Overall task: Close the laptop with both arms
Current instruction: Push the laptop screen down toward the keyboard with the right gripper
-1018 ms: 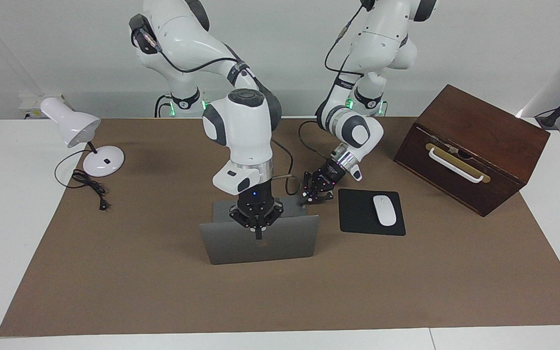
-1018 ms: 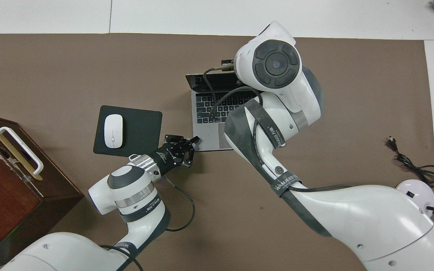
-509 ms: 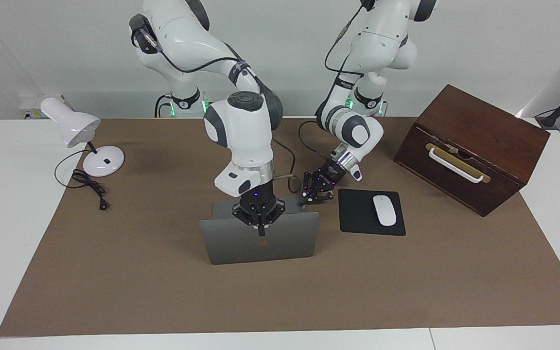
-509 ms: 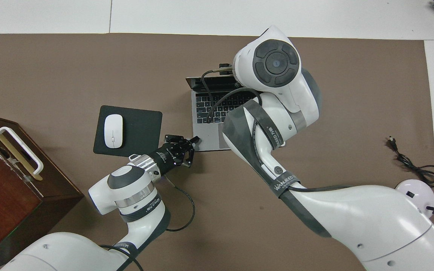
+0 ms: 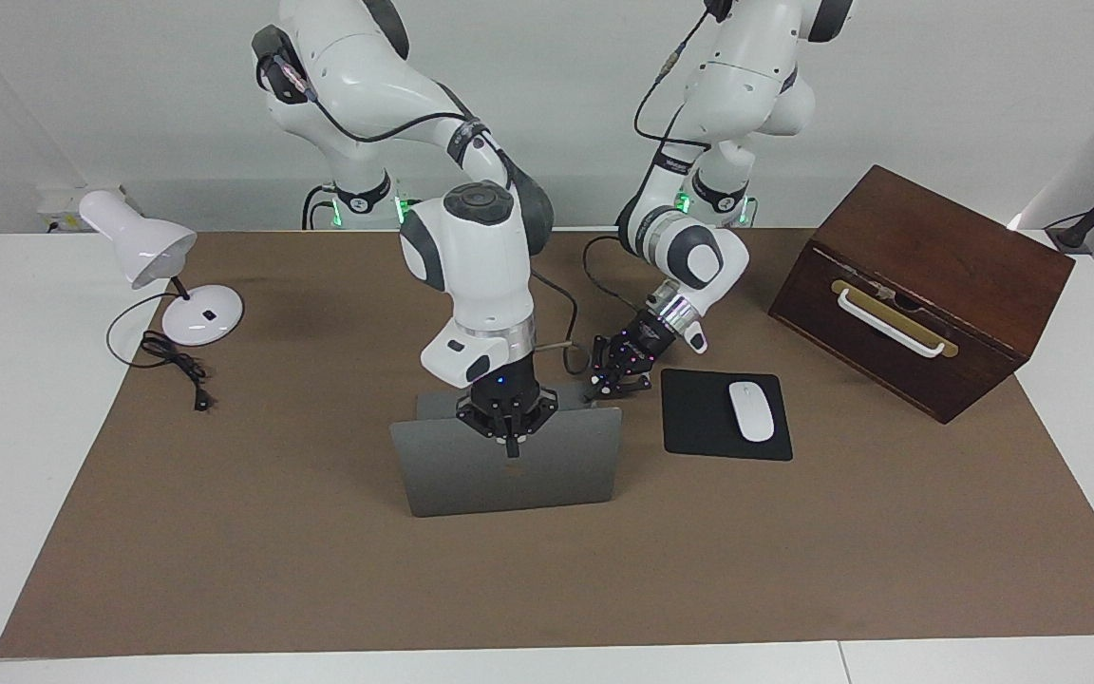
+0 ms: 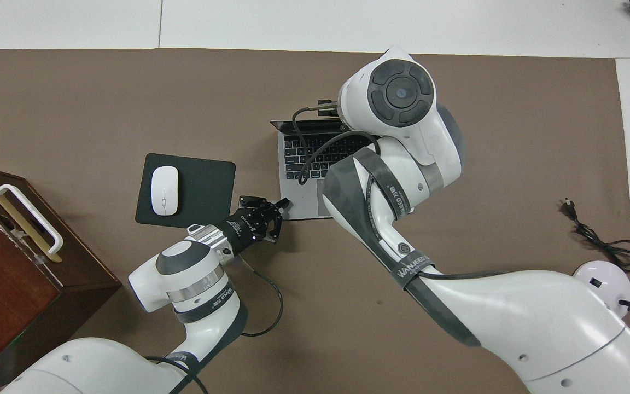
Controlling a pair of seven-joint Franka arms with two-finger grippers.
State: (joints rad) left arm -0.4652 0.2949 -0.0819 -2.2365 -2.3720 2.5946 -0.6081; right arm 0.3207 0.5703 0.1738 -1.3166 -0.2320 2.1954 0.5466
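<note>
Tilting further toward its keyboard than a second ago, the laptop [image 5: 507, 464] is folding as the right gripper [image 5: 510, 443] is drawing back toward the robots with the lid, its arm having pulled in a little, while the left gripper [image 5: 615, 376] has not shifted. Across the table, the facing view is showing the silver-grey lid still standing partly raised at the middle of the brown mat [image 5: 224, 532], with the right gripper pressing its closed fingertips against the back of the lid just below the top edge, holding nothing. The left gripper, fingers likewise together and empty, is bracing at the base's corner nearest the mouse pad [image 5: 699, 418], where the mouse [image 5: 751, 410] is lying. From overhead, the right arm is hiding most of the screen and its own gripper, leaving the laptop's [image 6: 304, 169] keys and only a thin dark sliver of display in sight; the left gripper [image 6: 281, 207] is touching the near corner of the palm rest. The step in hand looks to be the lid push itself, roughly midway. Next, the right gripper would need to keep bearing down and toward the robots until the lid is meeting the base, while the left is steadying the base against sliding.
</note>
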